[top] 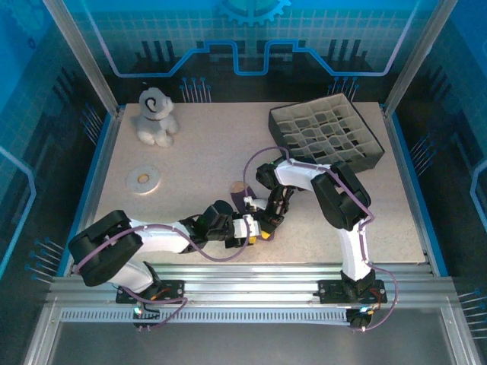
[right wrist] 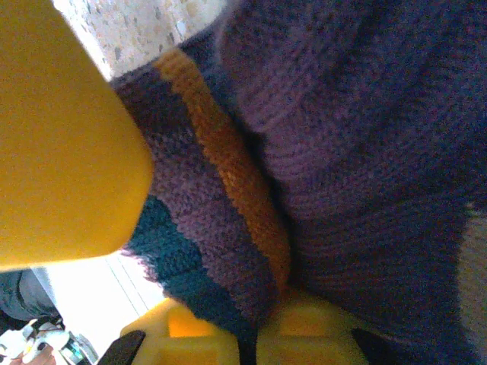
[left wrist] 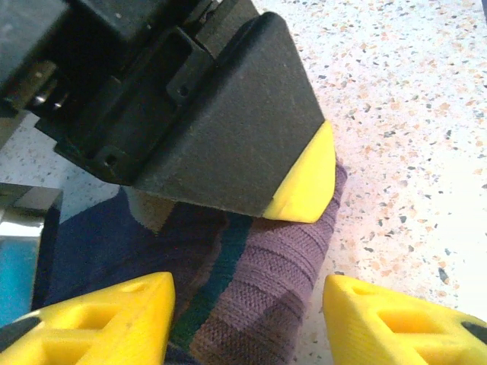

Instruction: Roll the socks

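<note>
Grey plush toy (top: 156, 115) far left; white ring (top: 143, 180) nearer; black divided tray (top: 342, 162) far right.

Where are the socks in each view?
Top external: socks lie just near of centre on the speckled table.
Left wrist: socks at lower centre.
Right wrist: socks close up, centre and right.
Shared landmark: the speckled table, right side and top left.

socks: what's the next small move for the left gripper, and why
Probably close the left gripper on the socks: its open fingers straddle the purple fabric, while the right gripper, shut on the striped edge, seems to hold it in place.
</note>
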Robot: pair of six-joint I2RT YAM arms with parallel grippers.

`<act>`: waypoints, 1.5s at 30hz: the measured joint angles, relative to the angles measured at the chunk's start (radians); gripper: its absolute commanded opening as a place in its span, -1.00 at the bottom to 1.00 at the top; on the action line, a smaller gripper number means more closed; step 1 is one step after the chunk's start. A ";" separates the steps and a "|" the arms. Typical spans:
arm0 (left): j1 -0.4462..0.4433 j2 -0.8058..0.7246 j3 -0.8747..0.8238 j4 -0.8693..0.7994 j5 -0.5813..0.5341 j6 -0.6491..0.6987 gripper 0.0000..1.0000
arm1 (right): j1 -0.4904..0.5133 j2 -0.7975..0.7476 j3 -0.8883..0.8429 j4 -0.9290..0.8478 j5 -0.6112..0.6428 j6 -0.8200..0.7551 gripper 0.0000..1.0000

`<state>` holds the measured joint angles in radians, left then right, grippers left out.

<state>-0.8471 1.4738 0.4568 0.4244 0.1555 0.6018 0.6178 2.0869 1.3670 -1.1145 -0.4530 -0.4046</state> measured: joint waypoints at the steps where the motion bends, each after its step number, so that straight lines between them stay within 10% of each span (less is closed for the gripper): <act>1: 0.000 0.004 0.000 0.000 0.003 -0.001 -0.09 | 0.000 0.000 0.000 0.000 0.000 0.000 -1.00; 13: 0.005 0.054 0.019 -0.010 0.046 -0.036 -1.00 | -0.003 -0.013 -0.011 -0.002 0.023 -0.003 -0.78; 20: 0.015 0.054 0.027 -0.019 0.071 -0.150 -1.00 | -0.032 -0.055 -0.062 0.047 -0.006 0.016 -0.21; 35: 0.115 0.082 0.029 -0.020 0.219 -0.407 -1.00 | -0.172 -0.470 -0.316 0.409 0.021 0.181 -0.12; 45: 0.185 0.163 0.086 -0.031 0.374 -0.518 -1.00 | -0.018 -0.781 -0.563 0.662 0.323 0.168 -0.05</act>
<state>-0.6617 1.6371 0.5426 0.3939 0.5297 0.0837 0.5999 1.3060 0.8036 -0.4522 -0.1295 -0.2363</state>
